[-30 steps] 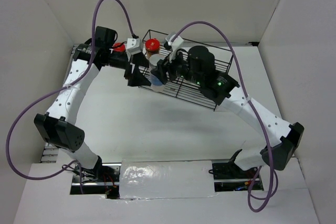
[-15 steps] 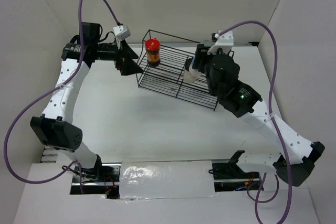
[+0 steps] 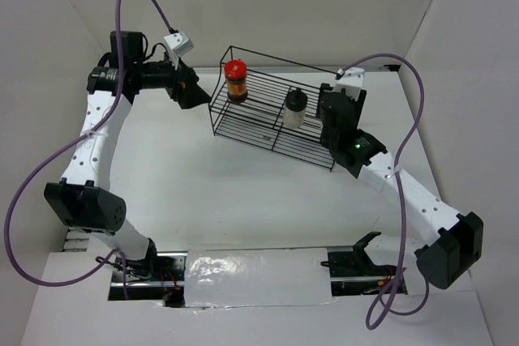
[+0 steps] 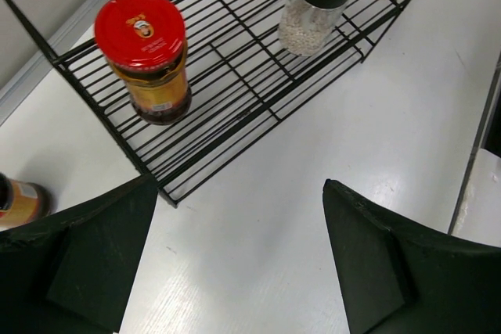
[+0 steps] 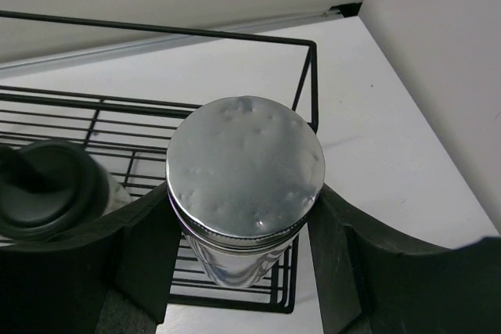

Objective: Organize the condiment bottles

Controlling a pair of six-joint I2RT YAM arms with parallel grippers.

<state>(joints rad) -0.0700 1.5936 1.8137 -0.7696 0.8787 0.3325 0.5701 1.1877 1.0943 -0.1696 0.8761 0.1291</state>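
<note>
A black wire rack holds a red-capped jar with dark contents at its left end and a clear black-capped jar in the middle. My right gripper is shut on the whitish jar with the pale cap, which stands upright at the rack's right end. In the top view my right gripper hides that jar. My left gripper is open and empty over the table, left of the rack. A second red-capped jar stands on the table outside the rack; only its side shows.
The white walls close in at the back and on both sides. The rack sits at an angle near the back wall. Purple cables loop above both arms.
My right gripper has come down and closer to the rack's right end with the whitish jar. My left gripper has drawn back a little to the left, away from the rack.
</note>
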